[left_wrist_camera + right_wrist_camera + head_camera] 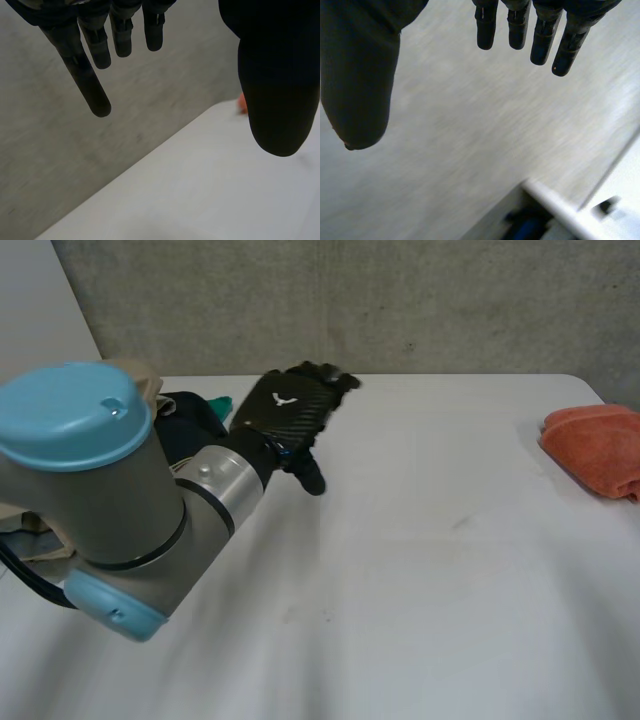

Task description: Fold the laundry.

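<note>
The white desk (430, 560) is left mostly bare. The left hand (288, 408) and right hand (360, 75) are held empty, fingers (95, 75) apart. One garment should be pinched cleanly from the laundry pile (190, 425).

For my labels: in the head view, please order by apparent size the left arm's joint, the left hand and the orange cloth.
1. left arm's joint: largest, but nearest the camera.
2. left hand and orange cloth: look alike, so unranked.
</note>
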